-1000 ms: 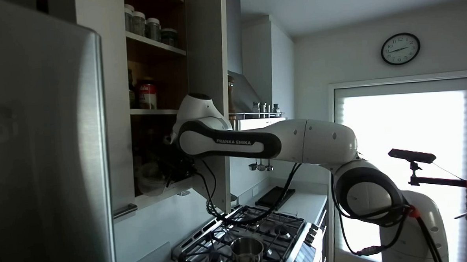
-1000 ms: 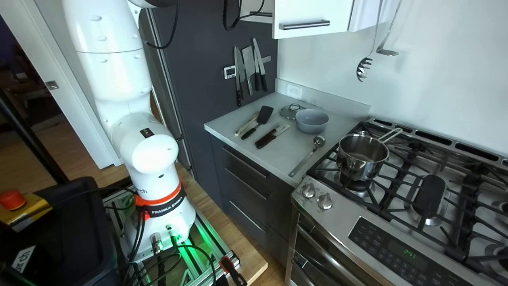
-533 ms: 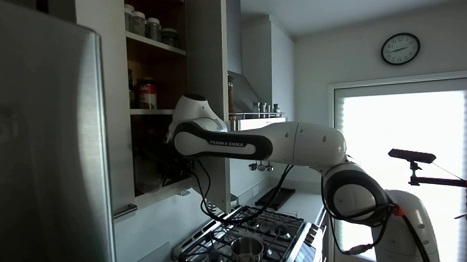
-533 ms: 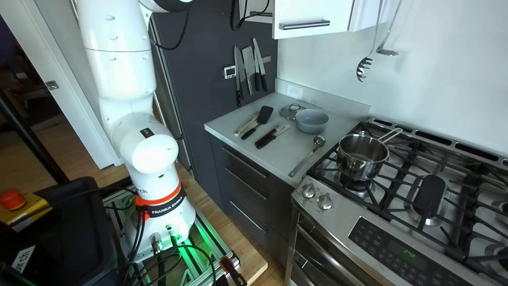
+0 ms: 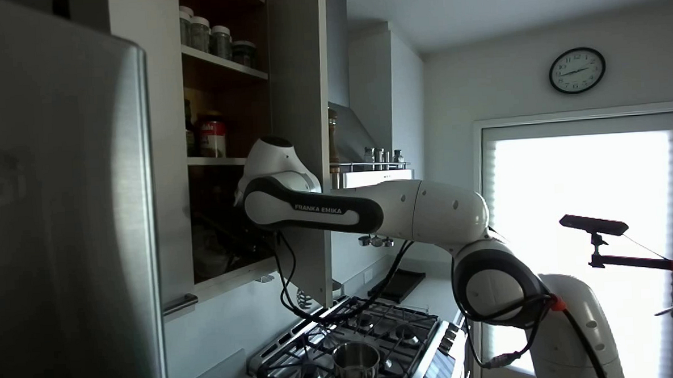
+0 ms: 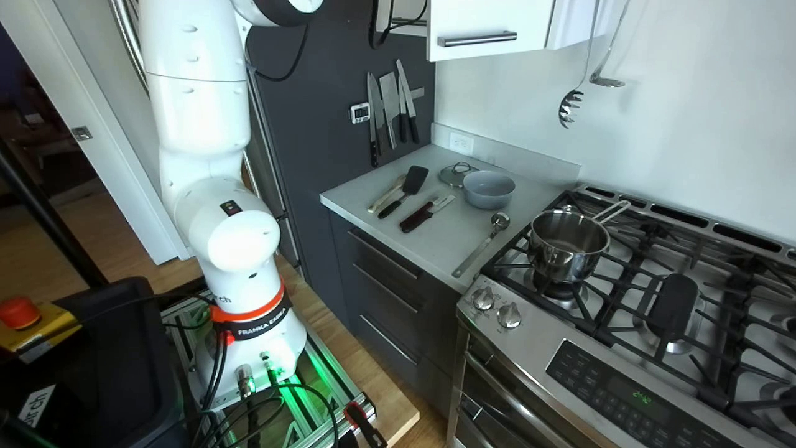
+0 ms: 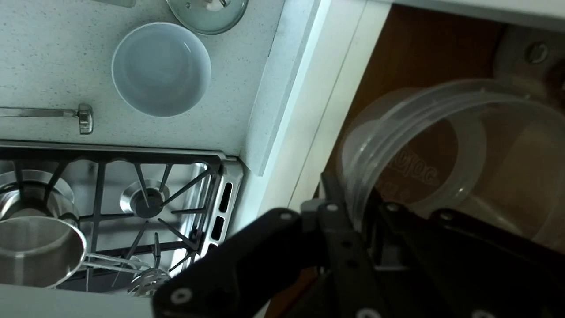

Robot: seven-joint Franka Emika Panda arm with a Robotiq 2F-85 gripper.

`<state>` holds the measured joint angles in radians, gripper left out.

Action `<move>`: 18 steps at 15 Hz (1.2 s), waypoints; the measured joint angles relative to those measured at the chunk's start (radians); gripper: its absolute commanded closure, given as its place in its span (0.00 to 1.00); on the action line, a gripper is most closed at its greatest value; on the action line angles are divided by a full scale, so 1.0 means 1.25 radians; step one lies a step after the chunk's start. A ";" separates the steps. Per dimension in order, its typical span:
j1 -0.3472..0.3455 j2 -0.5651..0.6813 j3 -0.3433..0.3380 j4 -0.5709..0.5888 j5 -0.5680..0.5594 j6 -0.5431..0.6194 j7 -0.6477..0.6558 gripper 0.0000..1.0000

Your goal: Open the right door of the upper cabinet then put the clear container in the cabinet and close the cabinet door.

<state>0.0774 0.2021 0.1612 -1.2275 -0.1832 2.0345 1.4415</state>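
Note:
The upper cabinet (image 5: 225, 63) has its right door (image 5: 300, 99) swung wide open; in an exterior view the outer face of that right door (image 6: 491, 18) shows with its bar handle. Inside the lowest compartment is the clear container (image 7: 479, 132), tilted with its rim toward me in the wrist view. One side of its wall passes between the fingertips of my gripper (image 7: 353, 194), which is opening. In an exterior view the container (image 5: 210, 257) is dim, and the arm mostly covers the gripper there. Whether the container's base touches the cabinet floor I cannot tell.
Jars (image 5: 220, 42) and a red-labelled jar (image 5: 212, 136) occupy the shelves above. In the wrist view a grey object with a screw (image 7: 537, 53) lies behind the container. Below are a stove with a pot (image 6: 568, 244) and a counter with a bowl (image 6: 489, 190).
The arm has moved further into the cabinet, carrying the container deeper inside the lowest compartment. The right door has stayed open and still.

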 measured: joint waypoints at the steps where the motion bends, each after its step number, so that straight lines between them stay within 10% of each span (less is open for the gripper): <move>1: 0.001 0.005 0.000 0.004 -0.001 0.000 0.001 0.54; 8: 0.003 0.029 0.000 0.035 -0.003 0.004 0.007 0.02; 18: 0.004 0.001 0.000 0.038 -0.003 0.071 0.009 0.00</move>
<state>0.0819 0.2034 0.1613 -1.1805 -0.1868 2.1237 1.4532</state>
